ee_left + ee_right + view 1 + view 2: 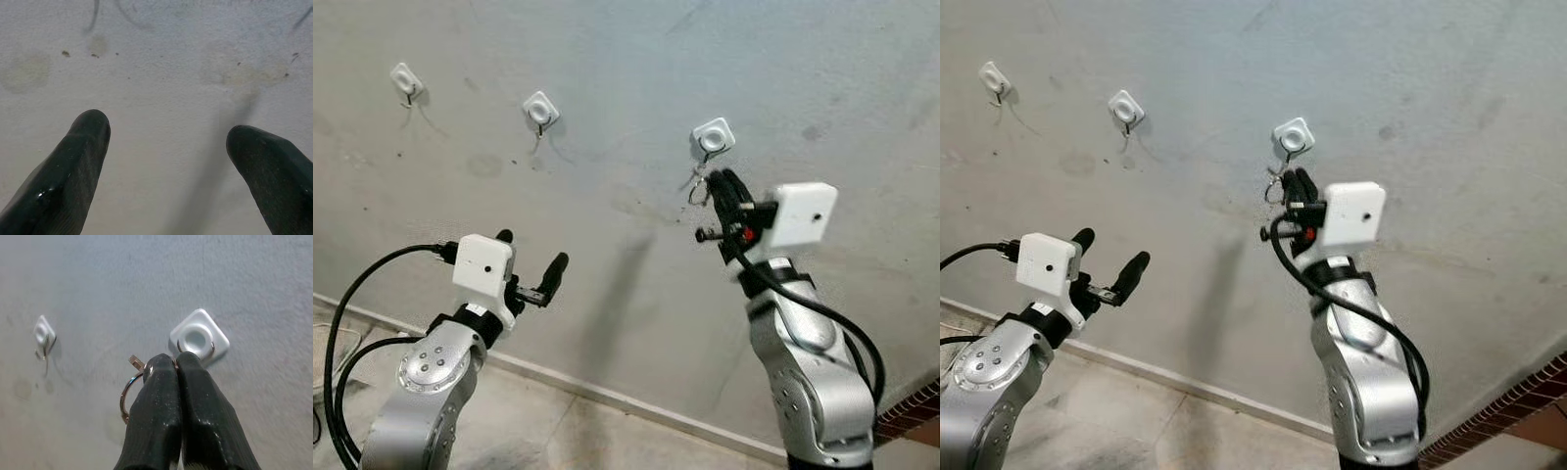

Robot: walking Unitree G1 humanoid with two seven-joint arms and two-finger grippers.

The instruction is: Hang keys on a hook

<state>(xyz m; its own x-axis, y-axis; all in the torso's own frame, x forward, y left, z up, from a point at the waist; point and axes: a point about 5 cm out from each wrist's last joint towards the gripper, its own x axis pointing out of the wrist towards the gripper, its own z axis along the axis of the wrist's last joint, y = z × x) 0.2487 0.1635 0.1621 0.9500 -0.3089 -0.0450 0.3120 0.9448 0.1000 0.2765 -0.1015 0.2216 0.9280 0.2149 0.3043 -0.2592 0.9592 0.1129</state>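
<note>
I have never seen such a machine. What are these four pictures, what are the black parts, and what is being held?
This is a humanoid robot facing a grey wall. Two pictures come from cameras in its head. The other two come from cameras on its wrists, looking along the black fingers. Each silver arm ends in a two-fingered pincer. Three white hooks are on the wall. The right pincer is shut on a key ring and holds it just under the nearest hook. The left pincer is open, holds nothing and points at bare wall.
</note>
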